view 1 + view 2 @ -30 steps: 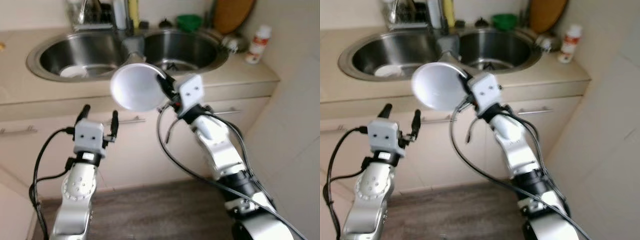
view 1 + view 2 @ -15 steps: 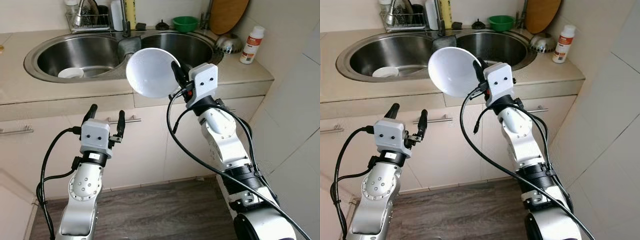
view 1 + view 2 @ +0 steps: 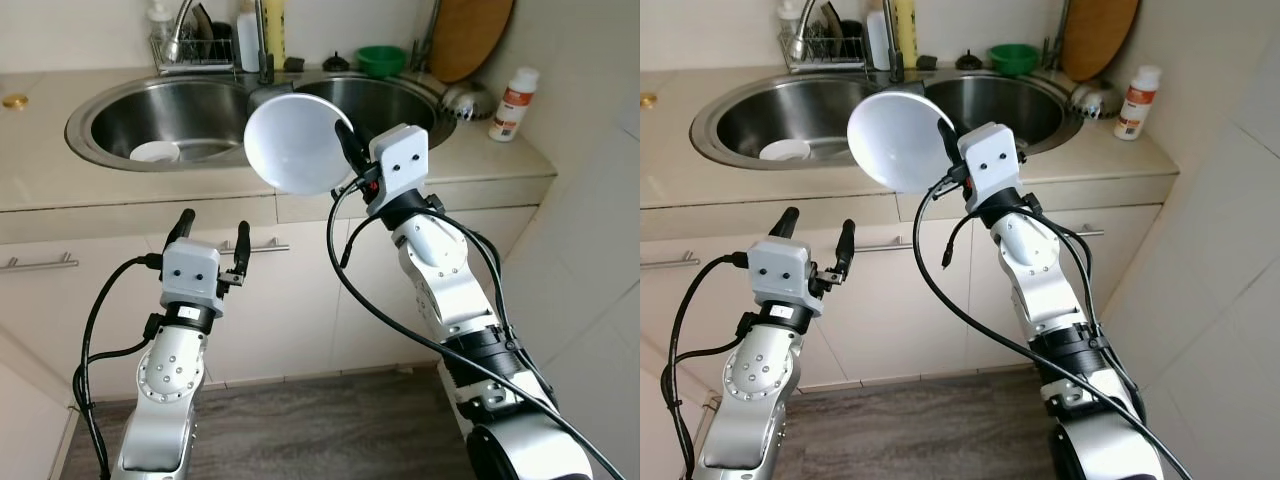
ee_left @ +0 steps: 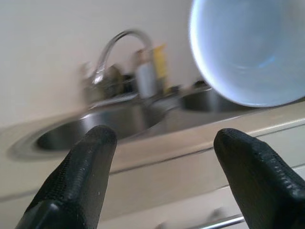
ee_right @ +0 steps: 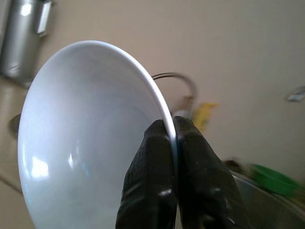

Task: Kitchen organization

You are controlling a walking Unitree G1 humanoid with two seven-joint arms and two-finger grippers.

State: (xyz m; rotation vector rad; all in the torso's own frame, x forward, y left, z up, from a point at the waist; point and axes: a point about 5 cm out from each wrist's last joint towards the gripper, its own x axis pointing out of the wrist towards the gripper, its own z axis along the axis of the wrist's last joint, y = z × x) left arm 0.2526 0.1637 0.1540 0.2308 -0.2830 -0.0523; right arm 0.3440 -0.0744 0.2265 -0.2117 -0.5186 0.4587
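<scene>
While the left hand [image 3: 210,232] hangs open, the right hand [image 3: 343,150] pinches the white bowl's [image 3: 293,142] rim, bowl tilted leftward above the sink [image 3: 120,112].

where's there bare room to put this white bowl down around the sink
The right gripper pinches the white bowl by its rim. Free patches: the counter strip in front of the sink and the left basin beside the small white dish. Behind the faucet it's crowded.
</scene>
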